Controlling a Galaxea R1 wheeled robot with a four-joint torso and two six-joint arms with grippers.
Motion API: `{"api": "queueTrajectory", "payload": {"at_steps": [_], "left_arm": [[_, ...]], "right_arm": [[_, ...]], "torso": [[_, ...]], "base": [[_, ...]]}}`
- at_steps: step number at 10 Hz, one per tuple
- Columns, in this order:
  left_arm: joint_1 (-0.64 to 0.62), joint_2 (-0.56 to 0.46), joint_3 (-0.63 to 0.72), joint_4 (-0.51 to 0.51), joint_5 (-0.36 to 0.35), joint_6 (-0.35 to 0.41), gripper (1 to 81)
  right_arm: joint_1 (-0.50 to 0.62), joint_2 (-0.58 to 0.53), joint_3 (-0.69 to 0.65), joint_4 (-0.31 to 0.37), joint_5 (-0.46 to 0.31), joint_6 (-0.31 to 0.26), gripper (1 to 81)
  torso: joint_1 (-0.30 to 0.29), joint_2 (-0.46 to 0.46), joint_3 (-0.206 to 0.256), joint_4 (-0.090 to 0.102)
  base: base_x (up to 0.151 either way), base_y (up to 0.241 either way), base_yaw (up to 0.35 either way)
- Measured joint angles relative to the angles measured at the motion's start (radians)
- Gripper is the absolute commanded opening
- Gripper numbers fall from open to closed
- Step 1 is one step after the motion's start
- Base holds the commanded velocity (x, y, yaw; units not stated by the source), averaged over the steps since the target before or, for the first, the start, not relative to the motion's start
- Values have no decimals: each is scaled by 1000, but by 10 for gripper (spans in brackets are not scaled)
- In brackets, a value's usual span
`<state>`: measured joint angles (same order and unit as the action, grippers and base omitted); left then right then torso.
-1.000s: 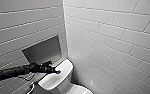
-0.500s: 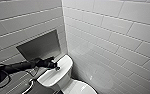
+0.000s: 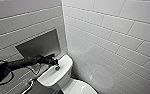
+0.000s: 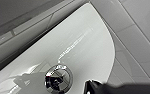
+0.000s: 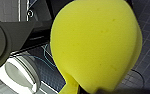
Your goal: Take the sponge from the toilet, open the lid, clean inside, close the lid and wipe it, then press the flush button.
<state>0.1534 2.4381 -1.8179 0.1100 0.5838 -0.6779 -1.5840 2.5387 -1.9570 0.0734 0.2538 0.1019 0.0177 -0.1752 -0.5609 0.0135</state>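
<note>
The white toilet (image 3: 66,82) stands in the corner, and its lid (image 3: 82,88) lies shut at the lower edge of the head view. In the middle of the tank top (image 3: 64,65) sits the flush button (image 3: 57,67), round and shiny (image 4: 58,79). My left arm reaches in from the left, and my left gripper (image 3: 55,63) hangs just above the button, shut and empty; its dark tip (image 4: 96,87) shows beside the button. The yellow sponge (image 5: 96,45) bulges large in the right wrist view, squeezed in my right gripper (image 5: 103,91).
Tiled walls close in behind and to the right of the toilet. A dark recessed niche (image 3: 38,46) sits in the back wall above the tank. A curved metal rail (image 3: 28,87) lies left of the tank. Below the sponge is a dark gridded floor (image 5: 146,37).
My left arm has lifted slightly over the tank top, keeping its gripper above the flush button. The head camera has shifted slightly. The sponge stays held.
</note>
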Motion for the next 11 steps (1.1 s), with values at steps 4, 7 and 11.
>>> {"api": "queueTrajectory", "payload": {"at_steps": [4,7,11], "left_arm": [[1,39,-70,20,10,-9,10],[15,61,-103,57,14,-7,10],[42,79,-145,89,24,-3,10]], "right_arm": [[3,0,-2,0,0,0,10],[2,0,-2,0,-1,0,10],[3,6,-3,0,-1,0,10]], "torso": [[0,0,0,0],[0,0,0,0],[0,0,0,0]], "base": [[0,0,0],[0,0,0],[0,0,0]]}}
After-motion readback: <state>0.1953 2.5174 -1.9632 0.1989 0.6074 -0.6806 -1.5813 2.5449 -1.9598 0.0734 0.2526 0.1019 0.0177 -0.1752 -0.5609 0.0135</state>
